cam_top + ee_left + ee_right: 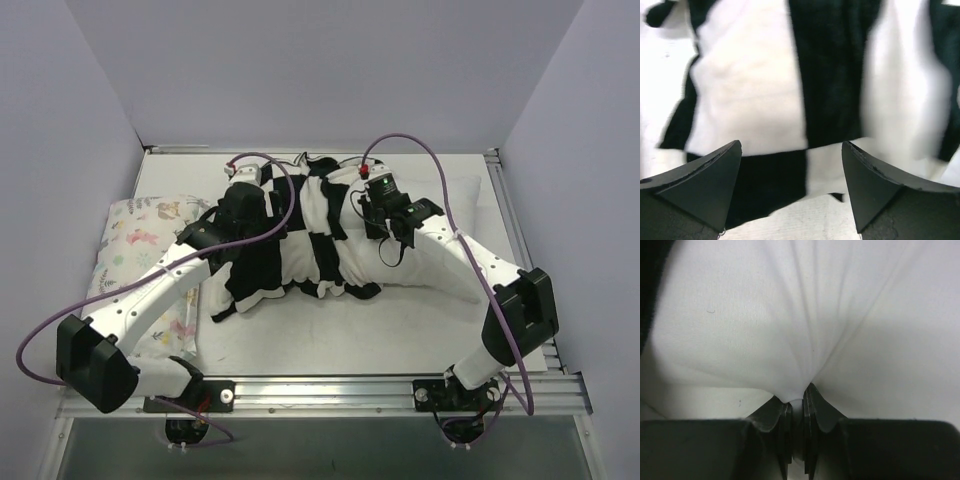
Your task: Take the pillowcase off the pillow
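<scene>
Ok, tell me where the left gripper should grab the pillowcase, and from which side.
Take the loose bunched folds at the left end of the pillowcase, coming down from above. The left gripper hangs open right over that slack cloth. The right gripper is shut on the white pillow further right, so a leftward pull should probably slide the cover off.
</scene>
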{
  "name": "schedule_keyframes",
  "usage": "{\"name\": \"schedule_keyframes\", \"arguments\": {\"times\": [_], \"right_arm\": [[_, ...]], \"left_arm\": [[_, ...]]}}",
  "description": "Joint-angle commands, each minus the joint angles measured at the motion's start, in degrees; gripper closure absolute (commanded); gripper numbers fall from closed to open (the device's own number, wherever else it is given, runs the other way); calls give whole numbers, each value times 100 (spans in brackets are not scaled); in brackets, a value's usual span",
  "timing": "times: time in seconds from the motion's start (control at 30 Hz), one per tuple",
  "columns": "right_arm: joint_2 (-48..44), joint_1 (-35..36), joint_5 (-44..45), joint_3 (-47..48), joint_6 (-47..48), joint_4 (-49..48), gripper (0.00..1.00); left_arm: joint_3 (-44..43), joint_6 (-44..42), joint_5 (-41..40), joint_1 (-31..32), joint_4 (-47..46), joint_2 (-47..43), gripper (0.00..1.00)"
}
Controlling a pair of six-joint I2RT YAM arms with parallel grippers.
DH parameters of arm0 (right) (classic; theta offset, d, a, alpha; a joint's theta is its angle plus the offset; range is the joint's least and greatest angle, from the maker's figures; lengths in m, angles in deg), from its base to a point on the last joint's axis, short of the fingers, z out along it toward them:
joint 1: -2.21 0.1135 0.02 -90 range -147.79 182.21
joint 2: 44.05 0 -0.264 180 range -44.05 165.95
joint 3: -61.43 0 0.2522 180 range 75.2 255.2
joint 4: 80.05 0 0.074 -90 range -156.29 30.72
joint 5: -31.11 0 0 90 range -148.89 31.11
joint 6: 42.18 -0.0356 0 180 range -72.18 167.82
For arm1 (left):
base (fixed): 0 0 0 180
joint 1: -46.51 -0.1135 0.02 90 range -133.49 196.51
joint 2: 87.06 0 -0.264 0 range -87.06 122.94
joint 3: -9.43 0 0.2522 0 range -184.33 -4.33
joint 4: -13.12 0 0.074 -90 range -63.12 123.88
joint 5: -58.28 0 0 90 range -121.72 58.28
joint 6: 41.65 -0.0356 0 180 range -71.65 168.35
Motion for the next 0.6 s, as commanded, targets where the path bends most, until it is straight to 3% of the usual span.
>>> {"name": "schedule_keyframes", "arguments": {"times": [0.0, 0.33, 0.43, 0.47, 0.57], "right_arm": [[-47, -208, 193, -106, -220, 757, 100], [-48, -217, -62, 351, -413, 854, 100], [-65, -252, 139, 500, -475, 977, 100], [-100, -287, 184, 535, -484, 1064, 100], [-240, -602, 220, 588, -615, 1179, 100]], "left_arm": [[126, 2, -497, -60, 231, -292, 11], [627, 222, 311, -60, -173, 260, 11], [618, 301, 215, -192, 2, 341, 44], [627, 327, 119, -236, 29, 288, 70], [592, 371, -14, -543, 204, 77, 100]]}}
